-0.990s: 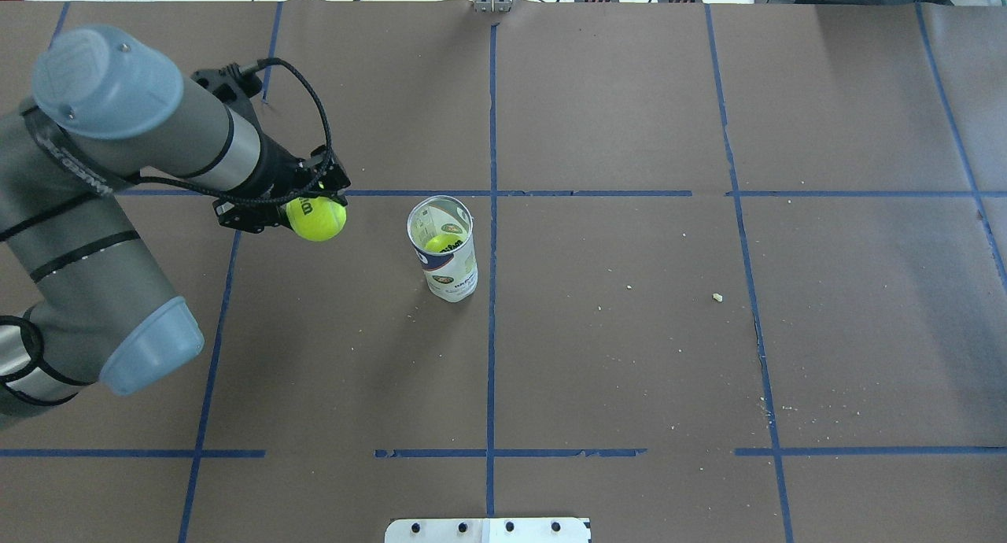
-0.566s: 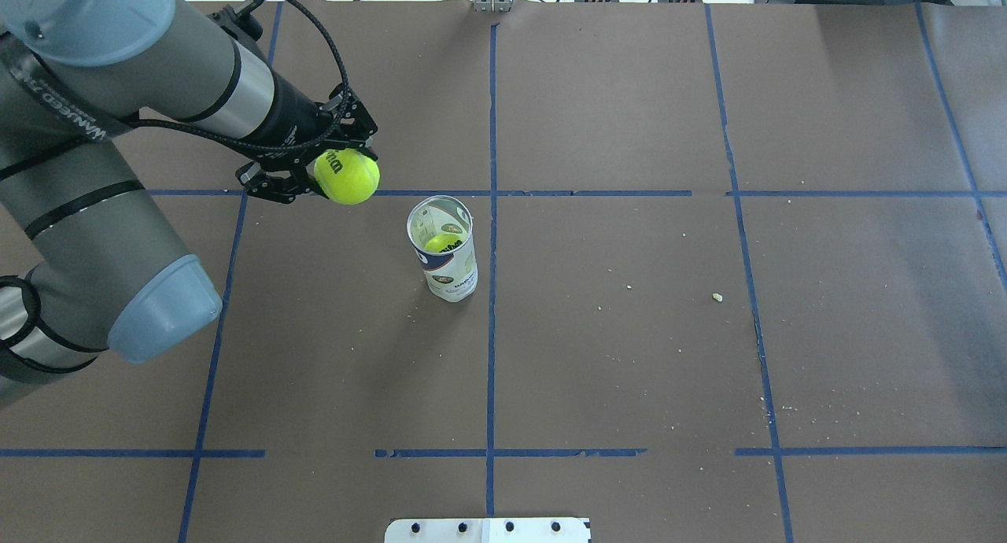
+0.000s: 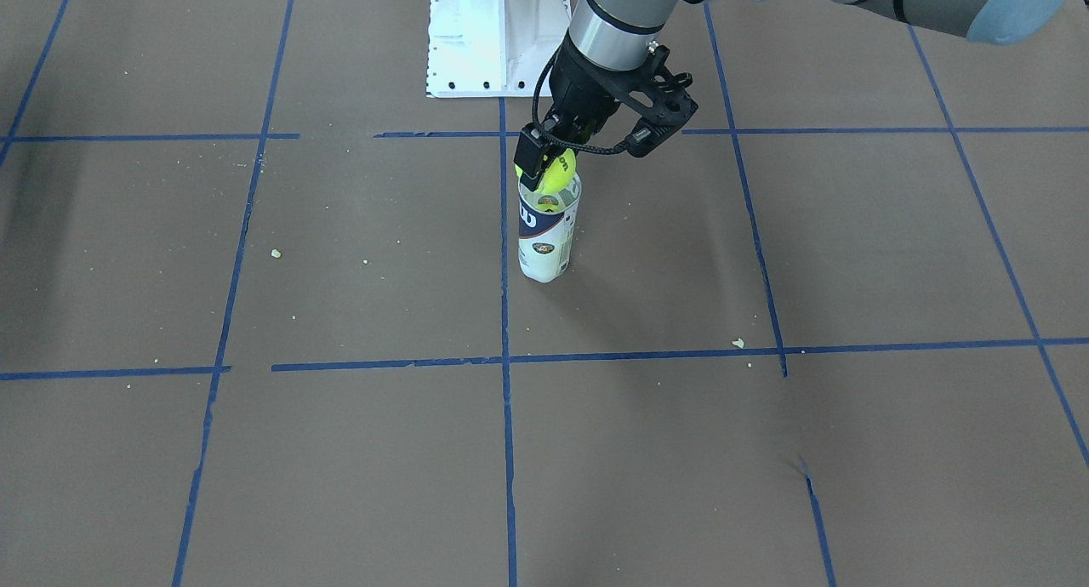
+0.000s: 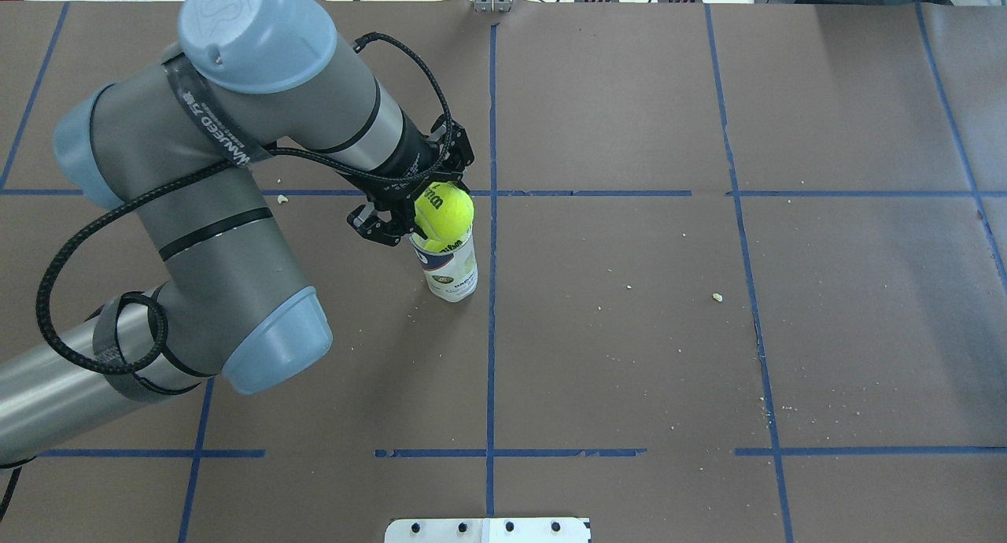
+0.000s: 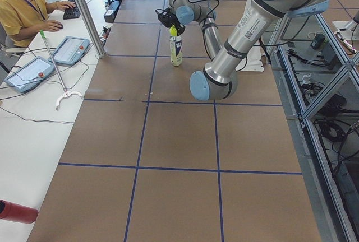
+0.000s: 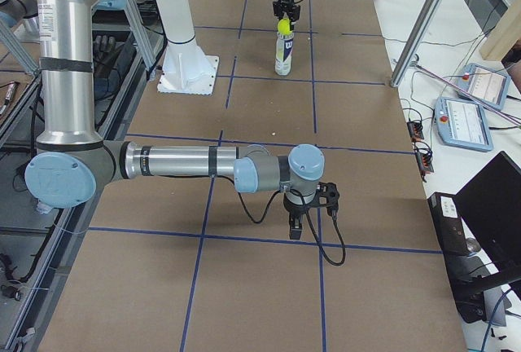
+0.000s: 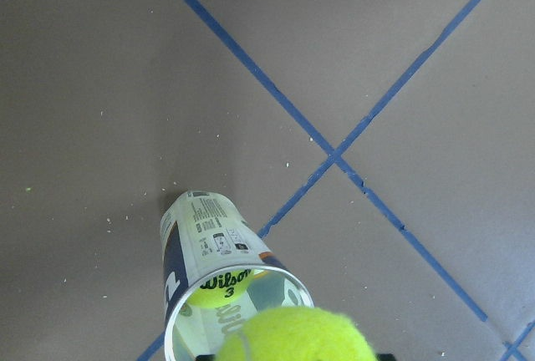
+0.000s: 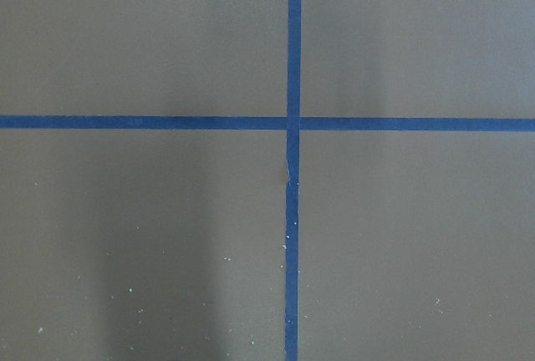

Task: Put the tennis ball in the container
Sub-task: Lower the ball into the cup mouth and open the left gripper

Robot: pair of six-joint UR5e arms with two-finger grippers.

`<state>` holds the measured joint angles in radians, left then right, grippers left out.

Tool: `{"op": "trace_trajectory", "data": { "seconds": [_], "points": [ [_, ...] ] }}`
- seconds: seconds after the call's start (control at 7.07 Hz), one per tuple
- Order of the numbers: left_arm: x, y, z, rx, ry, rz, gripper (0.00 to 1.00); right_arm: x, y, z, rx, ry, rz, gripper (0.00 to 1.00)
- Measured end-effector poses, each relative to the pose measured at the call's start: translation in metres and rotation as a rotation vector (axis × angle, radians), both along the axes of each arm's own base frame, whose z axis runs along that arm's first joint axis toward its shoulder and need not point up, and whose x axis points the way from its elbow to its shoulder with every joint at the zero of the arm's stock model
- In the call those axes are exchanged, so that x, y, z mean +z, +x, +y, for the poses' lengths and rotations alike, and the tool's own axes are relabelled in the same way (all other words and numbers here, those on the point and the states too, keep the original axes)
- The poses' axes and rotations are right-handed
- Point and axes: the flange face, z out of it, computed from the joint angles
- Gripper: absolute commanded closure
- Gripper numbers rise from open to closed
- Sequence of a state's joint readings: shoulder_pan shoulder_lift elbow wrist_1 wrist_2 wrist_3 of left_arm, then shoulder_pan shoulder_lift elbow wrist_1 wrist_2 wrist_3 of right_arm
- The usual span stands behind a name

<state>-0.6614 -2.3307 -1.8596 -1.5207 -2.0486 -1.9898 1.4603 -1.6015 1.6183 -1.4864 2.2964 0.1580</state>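
Note:
My left gripper [image 4: 426, 205] is shut on the tennis ball [image 4: 445, 210], a bright yellow-green ball with a black Wilson logo. It holds the ball just over the open mouth of the container [image 4: 451, 272], a clear tube with a navy and white label that stands upright near the table's middle. From the left wrist, the tennis ball [image 7: 297, 336] fills the bottom edge above the container [image 7: 201, 240]. A second ball [image 7: 222, 287] marked "3" lies inside. My right gripper [image 6: 308, 220] hangs low over the table far from the tube; it is open.
The white arm base plate [image 3: 498, 34] sits behind the tube. Crumbs [image 4: 717, 297] dot the brown paper with its blue tape grid. An operator [image 5: 22, 1] sits at a side desk with tablets [image 5: 70, 49].
My left arm has swung right with the ball, from well left of the tube to directly above its mouth. The tube has not moved.

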Motion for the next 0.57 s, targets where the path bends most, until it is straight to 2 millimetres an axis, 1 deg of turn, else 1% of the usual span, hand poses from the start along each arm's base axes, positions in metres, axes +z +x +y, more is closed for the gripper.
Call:
{"op": "trace_trajectory", "data": {
  "seconds": [0.14,0.57],
  "points": [
    [0.0027,0.0059,0.0025,0.009,-0.004,-0.006,0.78,0.0000,0.0000,0.0000,0.000,0.000,0.000,0.00],
    [0.0076,0.0091,0.0037,0.017,-0.002,-0.014,0.56,0.0000,0.0000,0.0000,0.000,0.000,0.000,0.00]
  ]
}}
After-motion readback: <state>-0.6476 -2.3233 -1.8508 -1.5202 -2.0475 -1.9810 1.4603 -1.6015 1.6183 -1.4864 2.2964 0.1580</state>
